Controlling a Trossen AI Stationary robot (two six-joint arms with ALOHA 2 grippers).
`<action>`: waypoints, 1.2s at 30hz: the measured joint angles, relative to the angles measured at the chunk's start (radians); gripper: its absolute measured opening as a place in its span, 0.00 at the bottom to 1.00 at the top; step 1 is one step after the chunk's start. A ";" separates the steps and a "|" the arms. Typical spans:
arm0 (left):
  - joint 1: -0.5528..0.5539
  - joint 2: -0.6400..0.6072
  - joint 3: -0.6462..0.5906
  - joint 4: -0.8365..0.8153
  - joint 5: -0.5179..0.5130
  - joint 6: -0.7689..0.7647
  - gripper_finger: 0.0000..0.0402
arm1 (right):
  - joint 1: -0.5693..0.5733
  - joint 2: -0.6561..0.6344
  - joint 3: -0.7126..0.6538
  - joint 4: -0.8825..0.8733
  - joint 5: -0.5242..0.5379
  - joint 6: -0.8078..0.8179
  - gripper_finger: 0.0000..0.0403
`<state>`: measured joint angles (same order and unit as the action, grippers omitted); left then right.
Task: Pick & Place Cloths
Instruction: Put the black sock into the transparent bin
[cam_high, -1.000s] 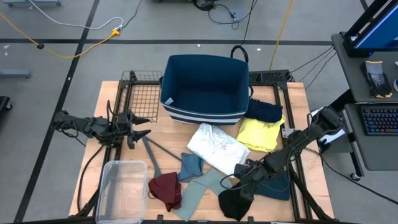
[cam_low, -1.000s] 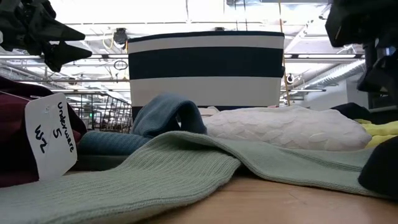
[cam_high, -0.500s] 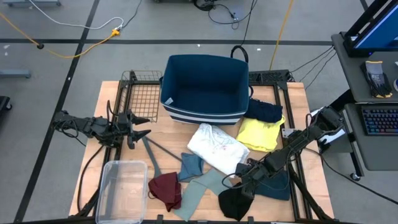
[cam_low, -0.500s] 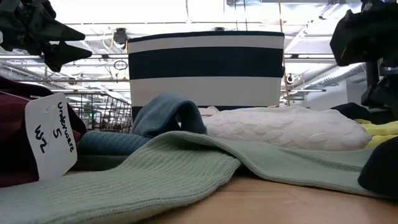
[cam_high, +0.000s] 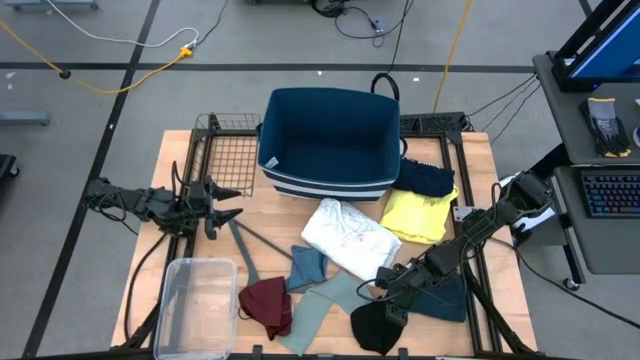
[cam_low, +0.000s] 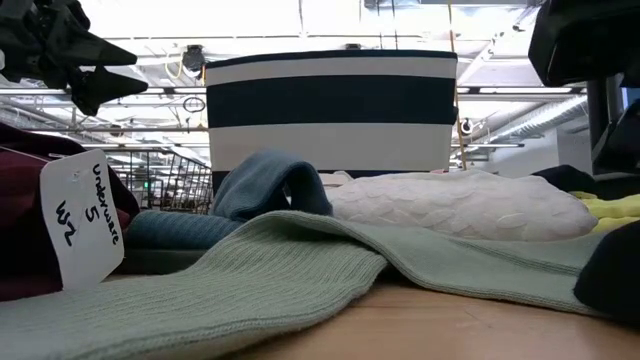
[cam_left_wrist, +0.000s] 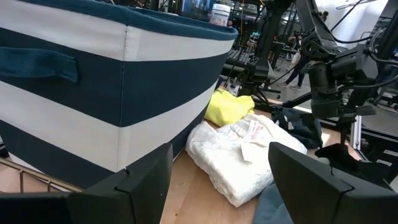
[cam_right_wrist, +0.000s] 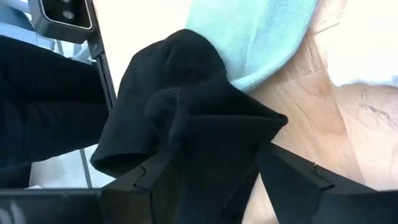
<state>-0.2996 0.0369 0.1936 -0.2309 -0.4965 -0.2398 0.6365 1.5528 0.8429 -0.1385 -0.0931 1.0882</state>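
Cloths are being shown scattered over the lower middle and right of the high view. Nearest the bottom edge, a black cloth (cam_high: 375, 328) is lying beside a maroon cloth (cam_high: 267, 304) and a grey-green cloth (cam_high: 322, 303). The right gripper (cam_high: 385, 294) is being held just above the black cloth, at the lower right of the frame, its fingers (cam_right_wrist: 292, 171) spread to either side of the dark fabric and not pinching it. A teal cloth (cam_high: 442, 298) is lying under that arm. Farther up, a blue cloth (cam_high: 306, 267), a white cloth (cam_high: 349, 236), a yellow cloth (cam_high: 418, 215) and a navy cloth (cam_high: 422, 177) are being shown near a striped basket (cam_high: 328, 142) at the upper middle. The left gripper (cam_high: 228, 202) is being held at the left edge of the table (cam_high: 270, 215), fingers spread and empty, above a grey hanger (cam_high: 243, 245) and a clear bin (cam_high: 196, 305).
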 joint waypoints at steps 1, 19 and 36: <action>0.000 0.000 0.000 0.000 0.000 0.000 0.67 | 0.000 0.000 0.000 -0.001 0.013 0.000 0.49; 0.000 0.000 0.000 0.000 0.000 -0.006 0.67 | 0.020 0.036 0.000 0.043 0.015 -0.017 0.49; 0.000 0.001 0.000 0.000 0.000 -0.002 0.67 | 0.020 0.220 0.004 0.056 0.020 -0.023 0.32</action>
<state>-0.2998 0.0380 0.1936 -0.2310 -0.4965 -0.2417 0.6563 1.7730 0.8467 -0.0826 -0.0734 1.0649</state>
